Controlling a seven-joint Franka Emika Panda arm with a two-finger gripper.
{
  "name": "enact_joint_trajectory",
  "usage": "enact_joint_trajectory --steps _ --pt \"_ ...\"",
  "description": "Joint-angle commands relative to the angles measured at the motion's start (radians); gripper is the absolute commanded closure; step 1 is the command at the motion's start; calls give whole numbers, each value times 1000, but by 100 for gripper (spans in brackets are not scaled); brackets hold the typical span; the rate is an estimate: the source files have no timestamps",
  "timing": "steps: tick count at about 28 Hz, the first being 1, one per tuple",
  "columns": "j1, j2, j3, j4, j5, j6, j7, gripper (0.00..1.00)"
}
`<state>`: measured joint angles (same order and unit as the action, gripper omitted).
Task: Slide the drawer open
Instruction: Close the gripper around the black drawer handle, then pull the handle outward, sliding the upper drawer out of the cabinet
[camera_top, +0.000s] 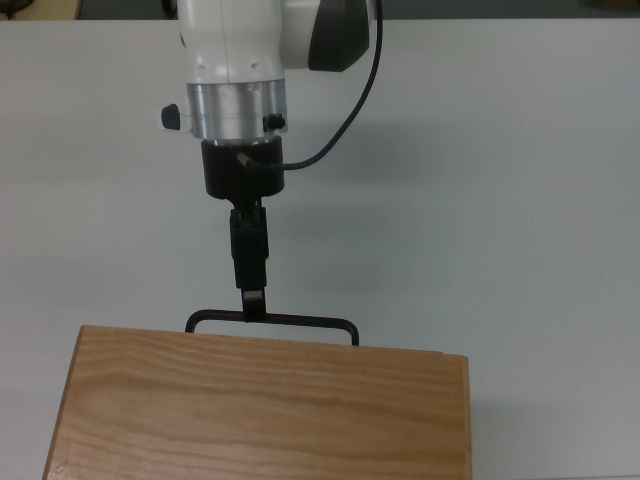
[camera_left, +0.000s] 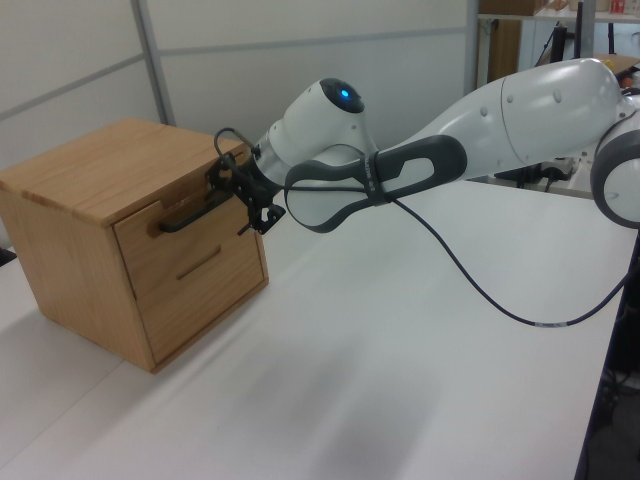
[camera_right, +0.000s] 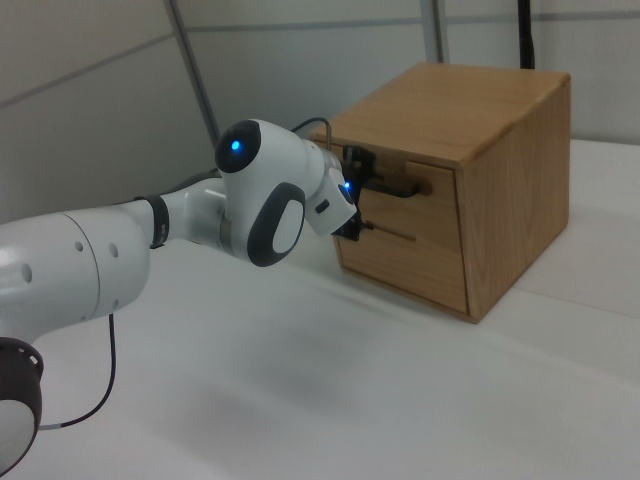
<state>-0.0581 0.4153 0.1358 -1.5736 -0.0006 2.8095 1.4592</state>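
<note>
The fingers are open; in the top view the gripper (camera_top: 254, 308) tip sits at the black handle (camera_top: 300, 322), left of its middle. The drawer (camera_left: 195, 225) is shut, flush in the wooden cabinet (camera_left: 90, 170) on the white table (camera_left: 420, 340). Before pulling we should confirm both fingers straddle the bar, then draw straight back, square to the front, to avoid jamming.
</note>
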Motion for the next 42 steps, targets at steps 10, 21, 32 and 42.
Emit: enact_joint_trajectory --steps 10,21,32,42 --pt "3 46 2 49 -52 16 -14 24" --pt "3 31 2 49 -113 7 -13 100" --pt "3 -1 2 47 -113 -48 -16 100" --pt "1 -72 4 38 -110 -212 -13 100"
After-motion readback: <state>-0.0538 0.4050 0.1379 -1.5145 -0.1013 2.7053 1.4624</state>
